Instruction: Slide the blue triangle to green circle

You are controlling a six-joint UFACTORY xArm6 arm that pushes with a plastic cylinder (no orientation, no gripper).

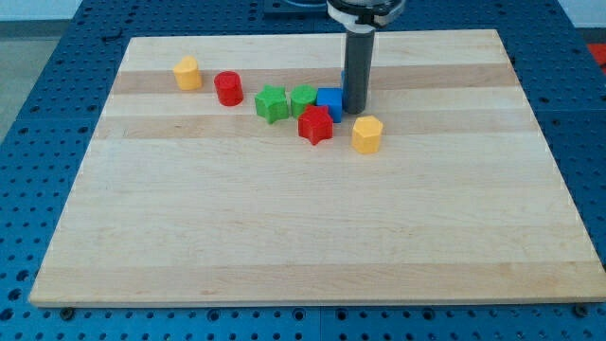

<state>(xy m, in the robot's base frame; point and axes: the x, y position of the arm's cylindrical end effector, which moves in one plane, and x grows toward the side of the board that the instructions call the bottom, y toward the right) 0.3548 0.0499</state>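
A blue block [329, 102], its shape hard to make out, sits near the middle of the board's upper part. It touches a green block [303, 98], probably the circle, on its left. My tip [356, 112] stands right against the blue block's right side. A thin strip of blue [343, 76] shows at the rod's left edge, higher up; I cannot tell what it is. A green star [272, 103] lies left of the green block.
A red star [315, 125] lies just below the green and blue blocks. A yellow hexagon [366, 134] sits below and right of my tip. A red cylinder [228, 88] and a yellow block [187, 73] stand at the upper left of the wooden board [303, 227].
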